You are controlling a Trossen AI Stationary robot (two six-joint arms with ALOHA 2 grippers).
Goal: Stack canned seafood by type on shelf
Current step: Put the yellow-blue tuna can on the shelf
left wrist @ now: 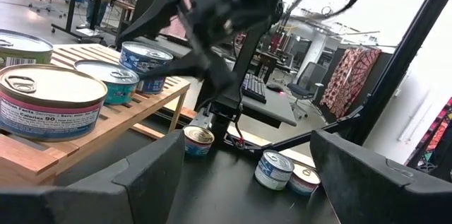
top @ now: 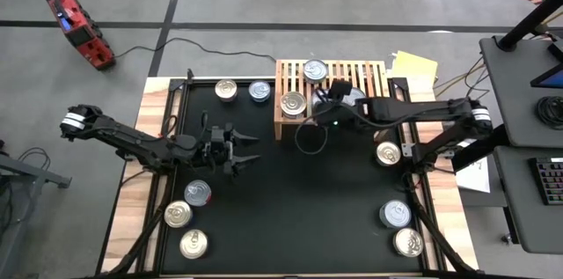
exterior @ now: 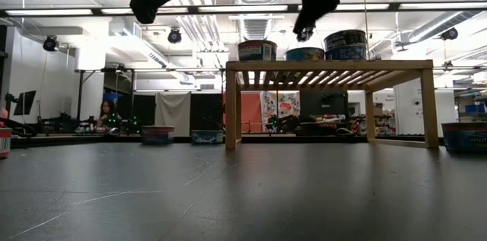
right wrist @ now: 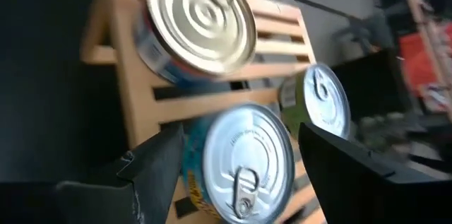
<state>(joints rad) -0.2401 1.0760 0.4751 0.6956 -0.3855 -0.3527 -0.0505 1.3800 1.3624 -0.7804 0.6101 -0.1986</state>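
The light-wood shelf (top: 374, 75) stands at the mat's far edge with tins on its slats: one at its far side (top: 315, 70), one at its left near corner (top: 293, 103), a stack at its right, and one (right wrist: 247, 160) below my right gripper. My right gripper (top: 327, 103) hovers open just above that tin, a finger off each side of the lid, apart from it in the low view (exterior: 304, 32). My left gripper (top: 246, 151) is open over the mat's left middle, holding nothing. Other tins rest flat on the mat.
Loose tins lie on the black mat: two by the shelf's left (top: 226, 90) (top: 259, 91), three at the near left (top: 198, 193) (top: 178, 215) (top: 193, 244), one at the right (top: 388, 153), two near right (top: 395, 214) (top: 408, 242). A cable loops off the shelf's near edge (top: 308, 138).
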